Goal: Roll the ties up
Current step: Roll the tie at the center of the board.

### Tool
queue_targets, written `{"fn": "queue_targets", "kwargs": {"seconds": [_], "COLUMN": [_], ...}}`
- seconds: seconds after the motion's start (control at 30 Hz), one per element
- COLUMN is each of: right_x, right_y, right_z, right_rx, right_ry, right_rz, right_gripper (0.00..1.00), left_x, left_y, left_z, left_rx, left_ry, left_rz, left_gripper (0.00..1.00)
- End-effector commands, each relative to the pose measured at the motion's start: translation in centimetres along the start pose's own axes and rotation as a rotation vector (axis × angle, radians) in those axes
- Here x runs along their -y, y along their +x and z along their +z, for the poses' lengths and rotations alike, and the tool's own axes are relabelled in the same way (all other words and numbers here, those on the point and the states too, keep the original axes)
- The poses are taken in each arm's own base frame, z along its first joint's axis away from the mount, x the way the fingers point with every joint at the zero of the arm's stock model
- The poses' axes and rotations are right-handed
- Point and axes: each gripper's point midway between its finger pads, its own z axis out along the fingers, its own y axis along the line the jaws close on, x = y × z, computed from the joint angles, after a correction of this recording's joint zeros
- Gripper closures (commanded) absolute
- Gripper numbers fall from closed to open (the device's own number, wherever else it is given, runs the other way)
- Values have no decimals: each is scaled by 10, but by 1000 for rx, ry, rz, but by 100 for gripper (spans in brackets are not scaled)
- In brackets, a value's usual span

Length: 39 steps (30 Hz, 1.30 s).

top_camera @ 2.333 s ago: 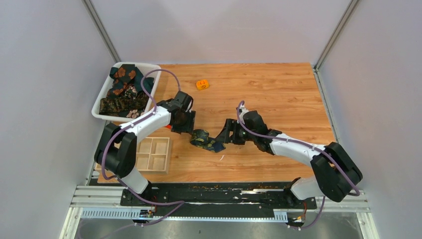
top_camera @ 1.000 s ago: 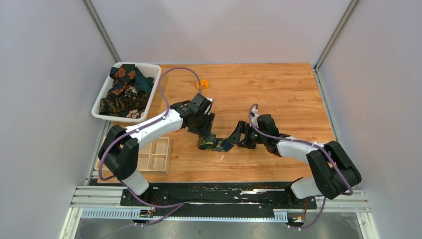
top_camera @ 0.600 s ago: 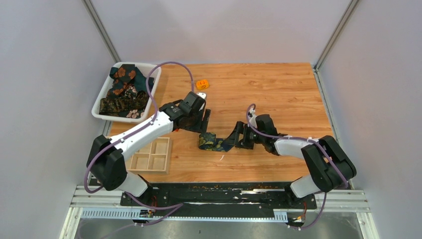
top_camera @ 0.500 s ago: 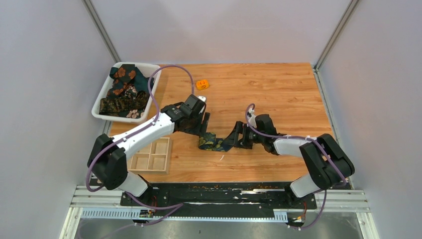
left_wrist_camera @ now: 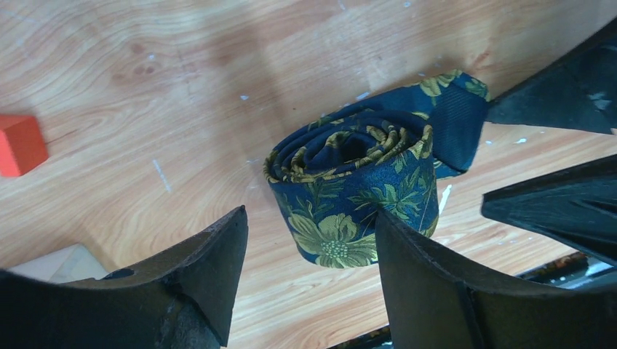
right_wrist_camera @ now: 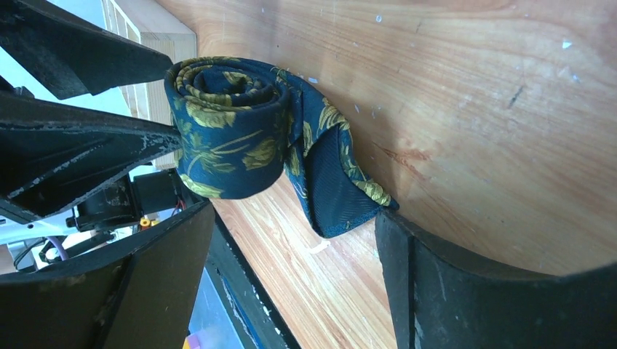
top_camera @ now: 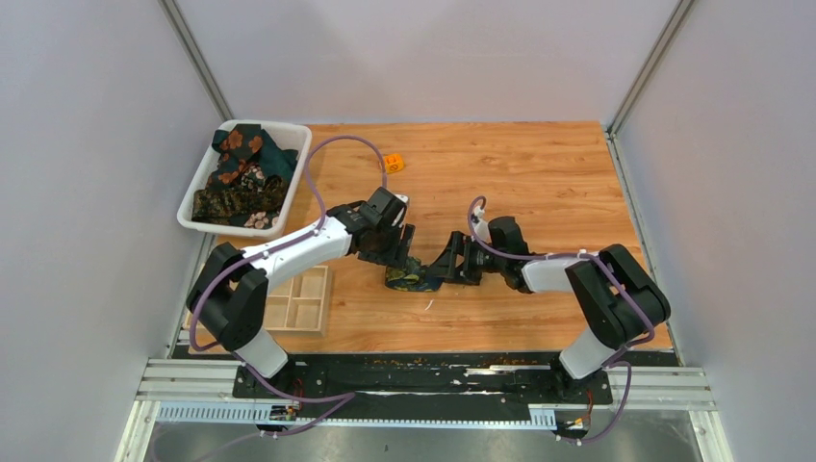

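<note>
A navy tie with yellow-green flowers (top_camera: 412, 278) lies rolled into a coil on the wooden table (top_camera: 539, 173), its pointed end sticking out loose. My left gripper (top_camera: 398, 252) is open just behind the coil. In the left wrist view the roll (left_wrist_camera: 356, 190) sits beyond the open left gripper (left_wrist_camera: 309, 214). My right gripper (top_camera: 450, 266) is open at the coil's right. In the right wrist view the roll (right_wrist_camera: 225, 131) and the loose end (right_wrist_camera: 338, 185) lie ahead of the open right gripper (right_wrist_camera: 291, 218). Neither gripper holds anything.
A white bin (top_camera: 272, 125) at the back left holds more dark floral ties (top_camera: 239, 178). A wooden divided box (top_camera: 294, 299) sits at the front left. An orange cube (top_camera: 392, 163) lies at the back. A red block (left_wrist_camera: 20, 144) lies left of the roll.
My left gripper has shifted slightly right, still just behind the roll. My right gripper has moved down a little. The roll has shifted slightly right.
</note>
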Motion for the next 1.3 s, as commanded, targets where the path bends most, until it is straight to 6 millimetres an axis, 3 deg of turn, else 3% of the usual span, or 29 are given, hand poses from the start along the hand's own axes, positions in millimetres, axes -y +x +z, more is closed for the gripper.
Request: {"fn": "queue_targets", "kwargs": {"seconds": [0.0,0.53,0.73,0.9,1.07,1.27], "right_x": [0,-21,-19,-14,-9,-6], "right_y": [-5,-11,-11,-10,-7,-5], "right_z": [9,27,32,34,36,37], "right_rx": [-5,-25,-25,-31,-39,-46], "right_ry": [-5,-46,-41,-32,-23,-17], "right_rz": [-6,-24,-15,-2,8,13], "right_gripper": [17,22,34,50,55,57], "left_x": [19,38,41,41,34,5], "left_y": [-9,-14,-15,-18,-25,-24], "left_z": [7,15,13,9,-3,-22], "left_rx": [22,34,39,50,76,96], "left_ry": [89,176,191,193,150,27], "left_rz": [-17,-71,-80,-80,-61,-13], "left_gripper": [29,32,33,33,24,14]}}
